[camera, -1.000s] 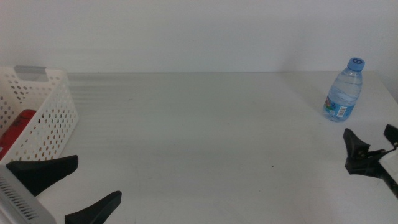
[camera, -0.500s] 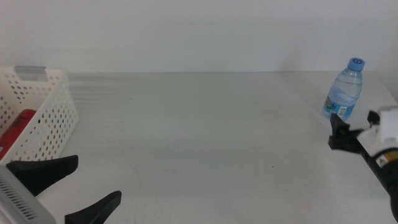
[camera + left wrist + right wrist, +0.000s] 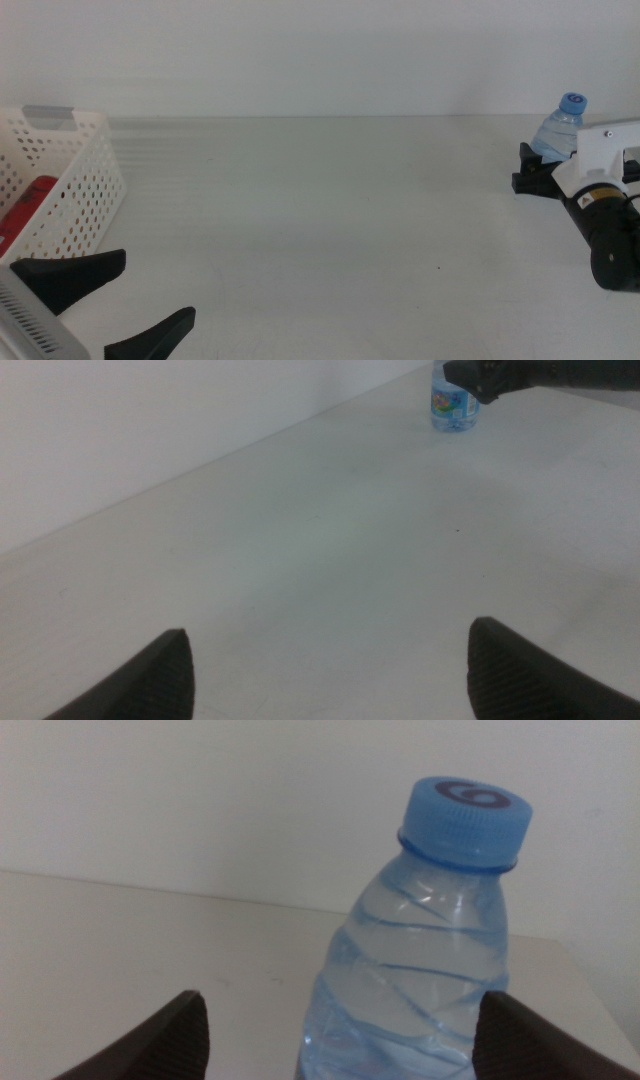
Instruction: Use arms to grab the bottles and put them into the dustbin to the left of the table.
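**Inspector:** Start with the bottle (image 3: 566, 122).

**Assistant:** It stands upright on the table (image 3: 320, 210), near the table's far right corner, blue cap on top. In the right wrist view the bottle (image 3: 420, 970) fills the space ahead of the jaws: clear ribbed body, blue cap with a ring mark. From the left wrist view it (image 3: 454, 400) is small and far off, a blue label round its lower part.

**Inspector:** Right gripper?

**Assistant:** The right gripper (image 3: 540, 170) is at the bottle, its white housing covering most of the body in the middle view; only cap and shoulder show above it. Jaws spread wide, one to either side of the bottle. I cannot confirm contact.

**Inspector:** Left gripper?

**Assistant:** The left gripper (image 3: 110, 300) sits well apart from the bottle, at the opposite near corner of the table, jaws parted with nothing between them.

**Inspector:** The bin?

**Assistant:** The bin (image 3: 75, 190), white with rows of round holes and a grey patch on its rim, stands at the table's left edge, as far across from the bottle as the table allows. A red thing (image 3: 25, 212) lies inside it, only partly visible over the rim.
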`<state>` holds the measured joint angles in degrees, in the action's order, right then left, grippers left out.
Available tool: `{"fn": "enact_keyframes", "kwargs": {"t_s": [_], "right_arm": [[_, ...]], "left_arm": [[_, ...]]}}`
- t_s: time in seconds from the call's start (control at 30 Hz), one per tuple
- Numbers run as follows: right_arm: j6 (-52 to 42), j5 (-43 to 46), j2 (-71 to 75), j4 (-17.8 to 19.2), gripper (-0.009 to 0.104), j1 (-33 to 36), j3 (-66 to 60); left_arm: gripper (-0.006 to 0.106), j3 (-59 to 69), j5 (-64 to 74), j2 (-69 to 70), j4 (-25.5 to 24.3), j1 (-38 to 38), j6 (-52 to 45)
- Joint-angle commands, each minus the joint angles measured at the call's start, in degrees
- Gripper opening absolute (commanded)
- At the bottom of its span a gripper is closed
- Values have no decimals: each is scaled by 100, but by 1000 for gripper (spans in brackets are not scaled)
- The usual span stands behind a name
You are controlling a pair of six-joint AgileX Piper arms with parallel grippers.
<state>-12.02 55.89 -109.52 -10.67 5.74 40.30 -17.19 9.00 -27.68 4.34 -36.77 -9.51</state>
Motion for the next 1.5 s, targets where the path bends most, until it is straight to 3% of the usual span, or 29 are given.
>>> {"fn": "enact_keyframes", "kwargs": {"t_s": [0.0,0.63,1.03,1.47], "right_arm": [[-132,209,197,-147,70,-40,278],[-44,-310,131,-375,70,-293,376],[-39,-303,-318,372,70,-497,735],[-39,-299,-945,376,67,-497,1593]], "left_arm": [[90,-155,-464,-27,54,-23,53],[90,-155,-464,-27,54,-23,53],[90,-155,-464,-27,54,-23,53],[90,-155,-464,-27,54,-23,53]]}}
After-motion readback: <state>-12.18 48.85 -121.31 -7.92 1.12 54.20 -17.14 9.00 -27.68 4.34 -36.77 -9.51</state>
